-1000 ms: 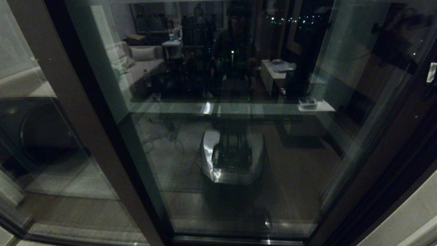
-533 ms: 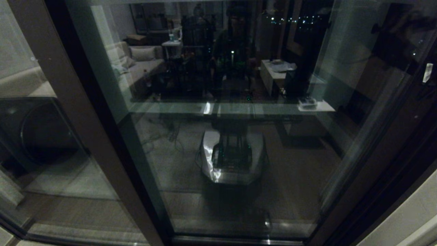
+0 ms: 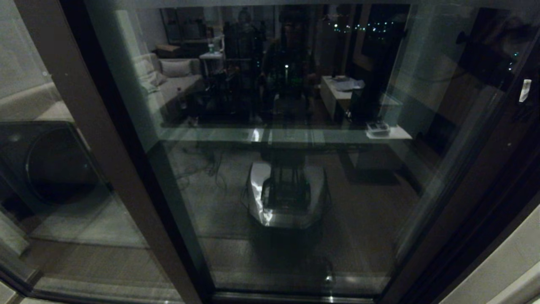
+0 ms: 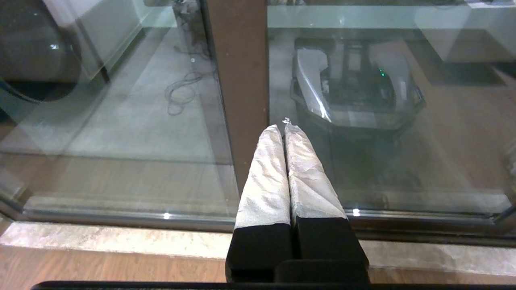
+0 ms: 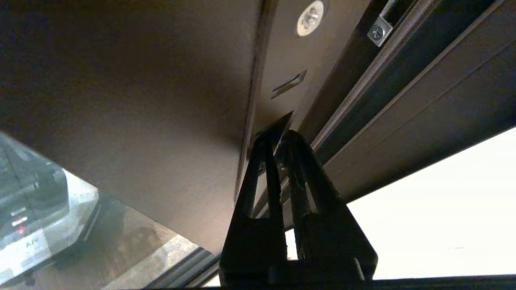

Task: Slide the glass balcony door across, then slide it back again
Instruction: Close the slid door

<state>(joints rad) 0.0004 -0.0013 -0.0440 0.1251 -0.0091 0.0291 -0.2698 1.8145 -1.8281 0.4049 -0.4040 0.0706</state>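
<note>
The glass balcony door (image 3: 291,177) fills the middle of the head view, its reflective pane set in a dark brown frame with the vertical stile (image 3: 472,177) on the right. In the right wrist view, my right gripper (image 5: 278,139) is shut, its dark fingertips pushed into the recessed slot handle (image 5: 278,125) of the door's stile (image 5: 282,56), below a round screw (image 5: 310,18). My left gripper (image 4: 281,128) is shut and empty, its white-wrapped fingers (image 4: 266,173) pointing at the glass just beside the plain brown post (image 4: 242,72). Neither gripper shows in the head view.
The fixed glass panel (image 3: 50,202) with its plain post (image 3: 97,139) stands on the left, a dark round machine (image 3: 46,164) behind it. The door jamb with tracks (image 5: 403,80) and a pale wall (image 3: 510,266) bound the right. A stone sill (image 4: 100,245) and wooden floor (image 4: 80,274) lie below.
The white tag near the head view's right edge has crept leftward, and the reflections in the pane have shifted slightly, so the door's right side has moved a little to the left.
</note>
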